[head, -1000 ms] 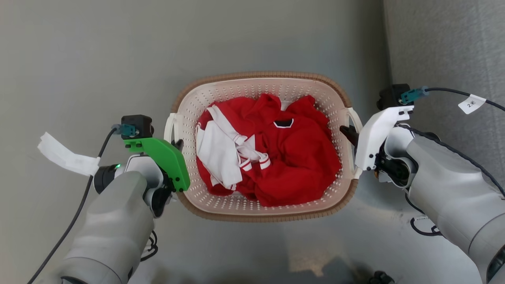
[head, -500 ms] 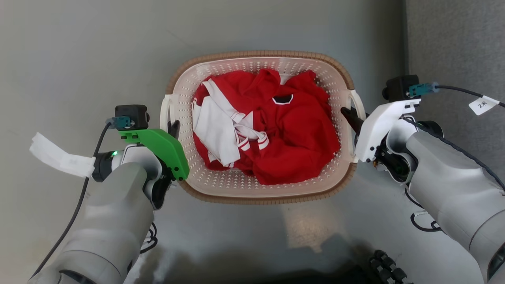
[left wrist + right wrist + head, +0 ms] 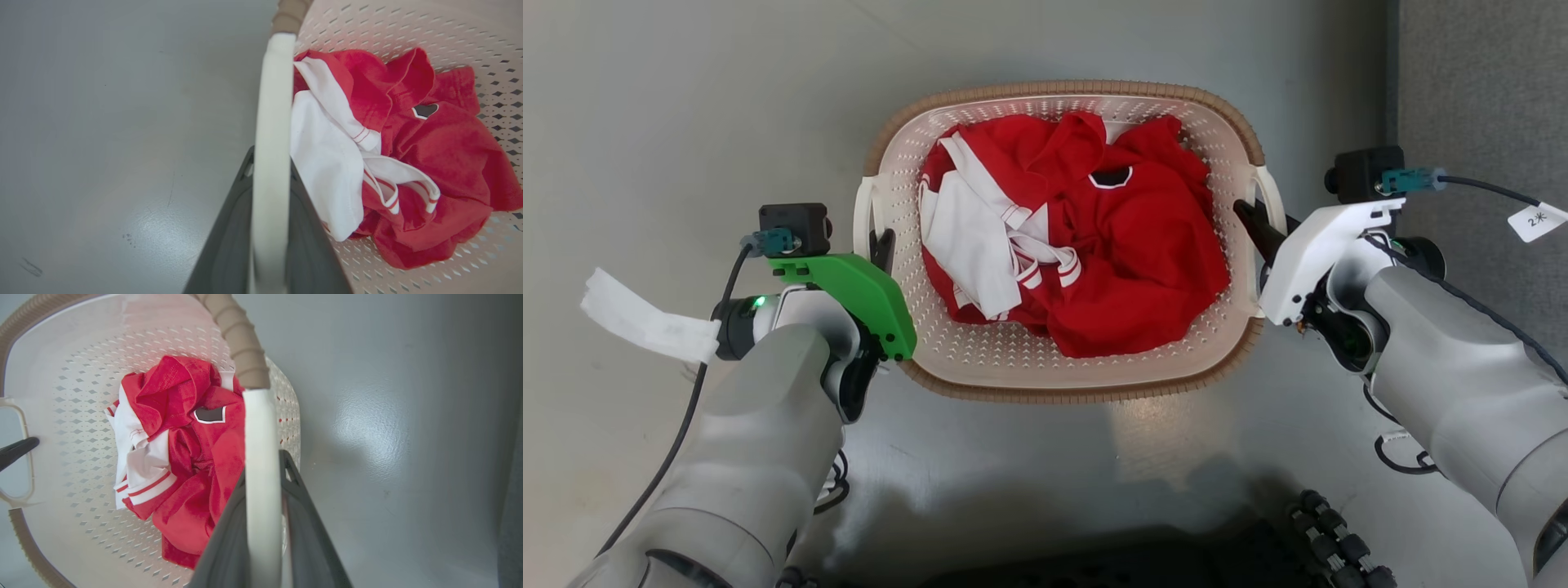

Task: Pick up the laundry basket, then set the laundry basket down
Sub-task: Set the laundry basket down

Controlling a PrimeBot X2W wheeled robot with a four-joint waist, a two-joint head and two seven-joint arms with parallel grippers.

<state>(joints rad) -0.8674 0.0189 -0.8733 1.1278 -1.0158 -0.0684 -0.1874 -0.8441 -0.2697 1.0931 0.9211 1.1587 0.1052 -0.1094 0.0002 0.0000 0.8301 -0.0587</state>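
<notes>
The laundry basket [image 3: 1062,394] is over the grey floor [image 3: 686,98], between the 2 grippers, with crumpled red and white clothes [image 3: 1127,269] inside. The left gripper [image 3: 882,247] is clamped on the left loop handle [image 3: 271,114], 1 dark finger against each side; the right gripper [image 3: 1252,222] pinches the right loop handle [image 3: 261,457] likewise. Whether the basket touches the floor, I cannot tell

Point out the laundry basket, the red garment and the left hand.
laundry basket [image 3: 1062,86], head view, brown far rim.
red garment [image 3: 1143,245], head view, its middle.
left hand [image 3: 882,245], head view, between its fingertips.
</notes>
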